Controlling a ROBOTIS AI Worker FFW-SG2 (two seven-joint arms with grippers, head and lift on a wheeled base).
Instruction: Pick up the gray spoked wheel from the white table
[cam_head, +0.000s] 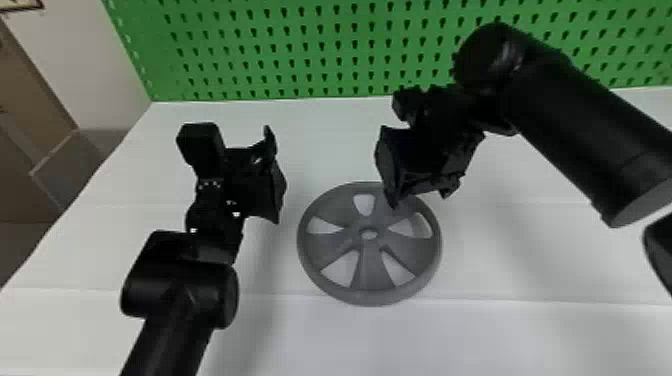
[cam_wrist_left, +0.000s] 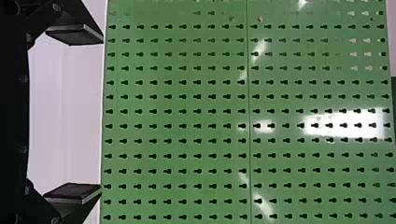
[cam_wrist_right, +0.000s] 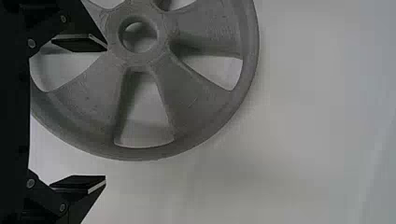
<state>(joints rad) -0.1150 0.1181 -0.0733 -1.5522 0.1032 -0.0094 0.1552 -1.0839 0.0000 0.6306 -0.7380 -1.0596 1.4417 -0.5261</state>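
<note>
My right gripper (cam_wrist_right: 106, 113), nearest its wrist camera, has its fingers spread apart, clamped on nothing. It hangs over the part of the gray spoked wheel (cam_head: 370, 270) toward the table's far edge. The wheel lies flat on the white table (cam_head: 500, 340), well in from the left and far edges. Toward that left edge, my left gripper (cam_wrist_left: 102, 114) is empty too, fingers apart, facing the green pegboard (cam_head: 312, 50) beyond the far edge. I judge this the approach: next I should line my right fingers up across the rim, lower, then close.
</note>
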